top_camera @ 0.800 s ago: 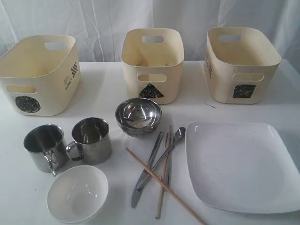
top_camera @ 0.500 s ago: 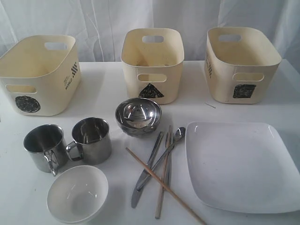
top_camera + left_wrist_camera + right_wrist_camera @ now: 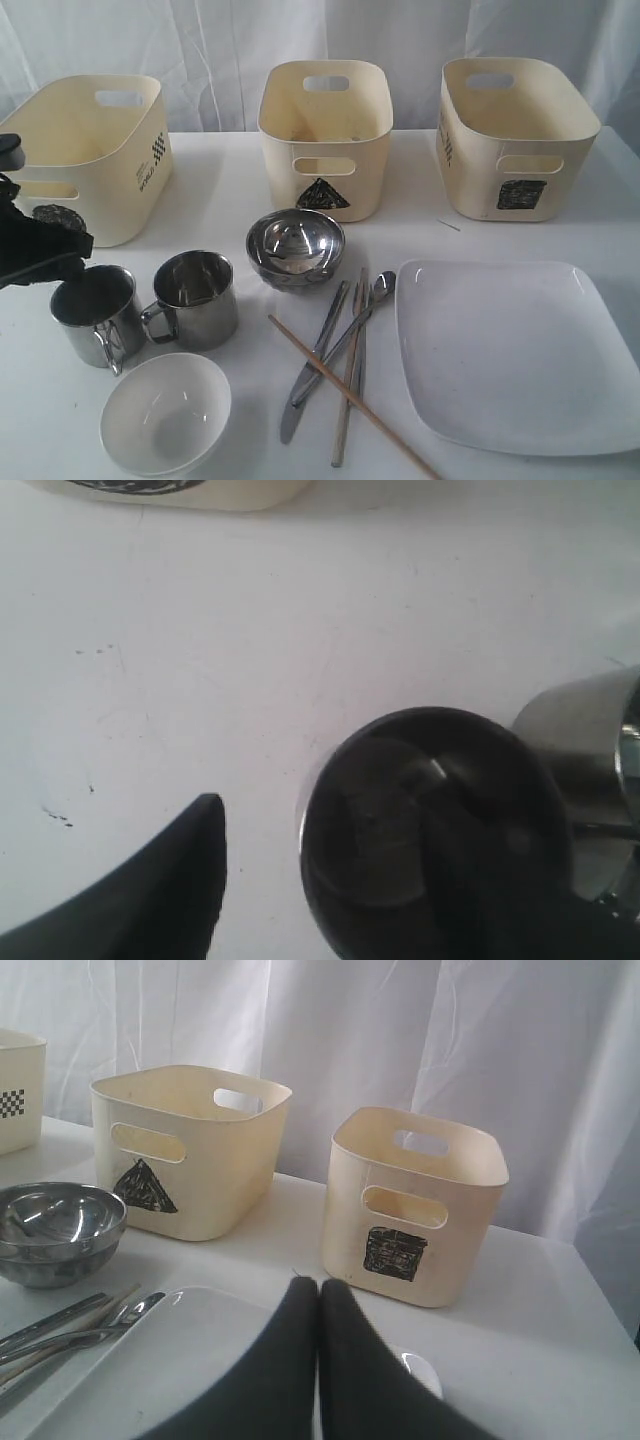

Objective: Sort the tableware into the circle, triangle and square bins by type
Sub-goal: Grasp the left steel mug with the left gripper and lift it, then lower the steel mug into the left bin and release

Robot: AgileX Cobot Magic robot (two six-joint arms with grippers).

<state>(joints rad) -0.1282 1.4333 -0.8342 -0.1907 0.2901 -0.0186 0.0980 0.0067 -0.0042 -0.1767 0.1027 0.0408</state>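
Two steel mugs stand at the front left, the left mug and the right mug. My left gripper hangs open just above the left mug's rim. In the left wrist view one finger is outside that mug and the other dark finger lies over its mouth. A steel bowl, a white bowl, a knife, fork, spoon and chopsticks lie mid-table. The white square plate is at the right. My right gripper is shut and empty above the plate.
Three cream bins stand along the back: the circle bin at left, the triangle bin in the middle, the square bin at right. A white curtain hangs behind them. The right arm does not show in the exterior view.
My left gripper has come into the exterior view from the left edge and now sits over the left mug. The tableware has not moved.
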